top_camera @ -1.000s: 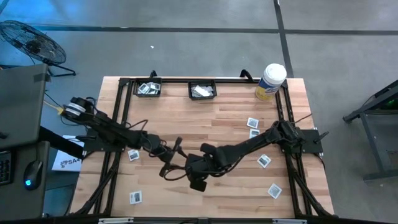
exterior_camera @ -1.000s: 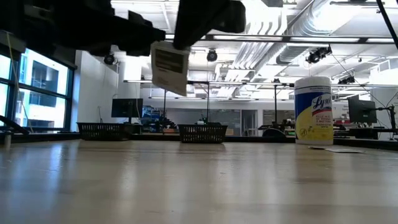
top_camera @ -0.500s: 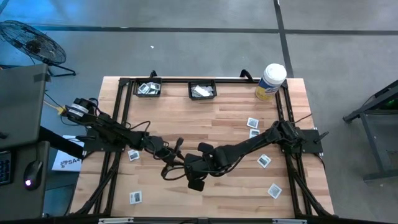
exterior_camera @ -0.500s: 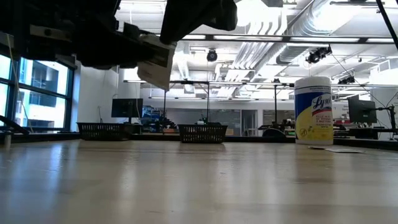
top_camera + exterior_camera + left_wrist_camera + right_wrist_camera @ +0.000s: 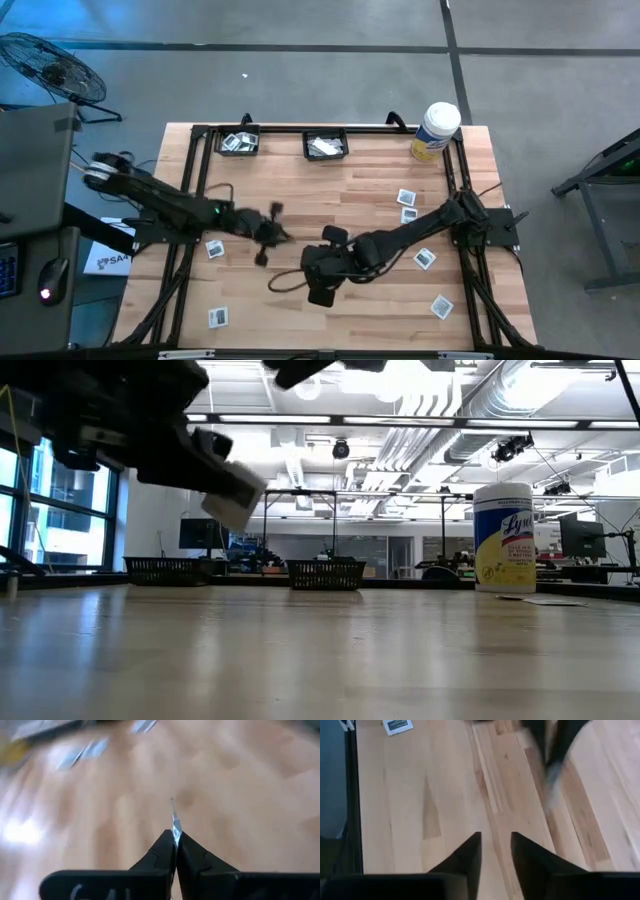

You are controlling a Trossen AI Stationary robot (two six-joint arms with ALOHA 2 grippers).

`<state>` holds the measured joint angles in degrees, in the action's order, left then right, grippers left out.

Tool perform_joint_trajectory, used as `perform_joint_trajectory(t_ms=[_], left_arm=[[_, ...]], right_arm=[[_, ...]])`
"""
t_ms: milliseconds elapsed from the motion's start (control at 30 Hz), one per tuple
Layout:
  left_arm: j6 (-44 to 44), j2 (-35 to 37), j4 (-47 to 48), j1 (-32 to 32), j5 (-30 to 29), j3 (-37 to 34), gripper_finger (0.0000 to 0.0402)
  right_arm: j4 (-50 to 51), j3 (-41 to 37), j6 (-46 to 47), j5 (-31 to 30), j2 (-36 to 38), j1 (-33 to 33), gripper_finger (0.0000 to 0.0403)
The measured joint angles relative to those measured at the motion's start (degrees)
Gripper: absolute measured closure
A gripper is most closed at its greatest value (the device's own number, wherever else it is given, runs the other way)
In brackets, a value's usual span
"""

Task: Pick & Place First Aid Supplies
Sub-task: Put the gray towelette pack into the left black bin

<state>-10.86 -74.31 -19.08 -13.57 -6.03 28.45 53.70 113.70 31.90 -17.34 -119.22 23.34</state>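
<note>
While our left end effector (image 5: 266, 232) pinches a thin white packet (image 5: 174, 822) edge-on above the counter (image 5: 350, 190) left of centre, our right end effector (image 5: 495, 851) — fingers parted, empty — hovers just right of it

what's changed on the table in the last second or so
The packet passed from the right gripper to the left gripper. The left one, shut on it, has pulled away toward the left side and the baskets. The right gripper now stands open and empty near the table's middle. The loose packets and the tub stayed put.
</note>
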Motion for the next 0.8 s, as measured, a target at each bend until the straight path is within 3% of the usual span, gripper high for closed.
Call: perform_joint_trajectory(t_ms=[167,267,333,467,600,800], left_arm=[[4.07,10.1,32.02,10.61,-13.02,7.13,0.0399],[4.13,10.43,46.98,19.94,-21.78,12.59,0.04],[3.73,9.53,52.2,26.93,-25.19,15.29,0.04],[2.15,6.39,52.46,40.35,-29.15,16.15,0.04],[2.04,1.75,46.95,50.41,-30.46,16.16,0.0401],[1.77,-6.18,37.35,58.29,-29.28,16.17,0.0401]], right_arm=[[2.6,-0.08,2.61,-3.46,0.53,2.76,0.0274],[3.1,-0.14,2.91,-6.29,0.52,4.24,0.0268],[2.94,-0.14,4.22,-8.41,0.53,4.98,0.0268],[2.83,-0.19,6.27,-11.65,0.53,6.55,0.0274],[3.04,-0.19,9.09,-11.96,0.51,7.96,0.028],[3.13,-0.19,9.73,-12.26,0.51,9.26,0.0285]])
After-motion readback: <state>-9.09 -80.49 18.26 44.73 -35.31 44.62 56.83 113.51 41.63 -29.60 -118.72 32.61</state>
